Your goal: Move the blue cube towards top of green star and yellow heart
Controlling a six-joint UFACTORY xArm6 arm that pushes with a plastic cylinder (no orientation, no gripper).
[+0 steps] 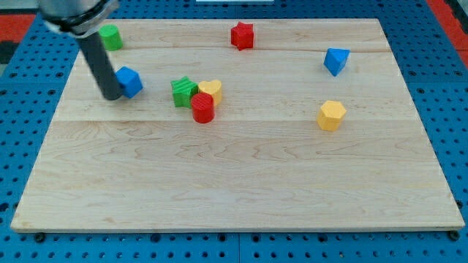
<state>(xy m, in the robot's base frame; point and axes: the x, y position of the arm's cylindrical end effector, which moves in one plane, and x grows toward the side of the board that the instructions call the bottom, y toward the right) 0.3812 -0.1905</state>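
The blue cube (130,81) sits on the wooden board at the view's upper left. My tip (112,96) rests on the board right against the cube's left side. To the cube's right lie the green star (183,91) and the yellow heart (211,90), side by side and touching. A red cylinder (202,107) stands just below them, touching both.
A green cylinder (110,36) is at the top left, partly behind the rod. A red star (242,35) is at the top centre. A blue block (336,61) is at the upper right, a yellow hexagonal block (331,115) below it. Blue pegboard (453,88) surrounds the board.
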